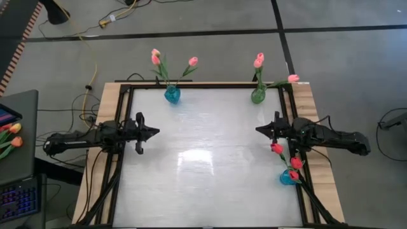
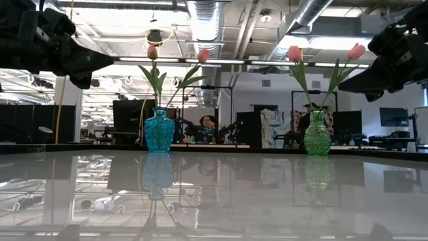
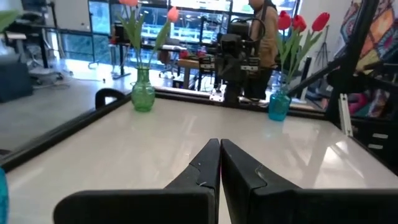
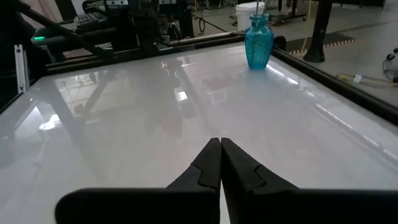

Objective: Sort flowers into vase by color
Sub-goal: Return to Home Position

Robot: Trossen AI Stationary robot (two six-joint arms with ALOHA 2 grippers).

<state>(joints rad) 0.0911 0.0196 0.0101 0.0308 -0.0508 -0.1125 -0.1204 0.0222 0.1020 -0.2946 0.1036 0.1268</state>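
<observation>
Flowers (image 1: 296, 163) stand in three vases (image 1: 172, 94) at the desk (image 1: 203, 127) edges. We judge them light, stems pliant (grip mid-stem, not the bud). Left hand (image 1: 156, 132) and right hand (image 1: 258, 130): both closed, empty.

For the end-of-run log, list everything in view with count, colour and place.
Table: one, white top, centre.
Blue vases: two, one at the back left corner, one at the front right edge.
Green vase: one, back right corner.
Pink tulips: five or six, in the back blue vase and the green vase.
Red tulips: three, in the front blue vase.
Orange-and-yellow tulips: two, on the side desk to the left.
Keyboard: one, dark, same desk.
People: at least two, beyond the table.
Left gripper: shut, over the table's left side.
Right gripper: shut, over the right side.
</observation>
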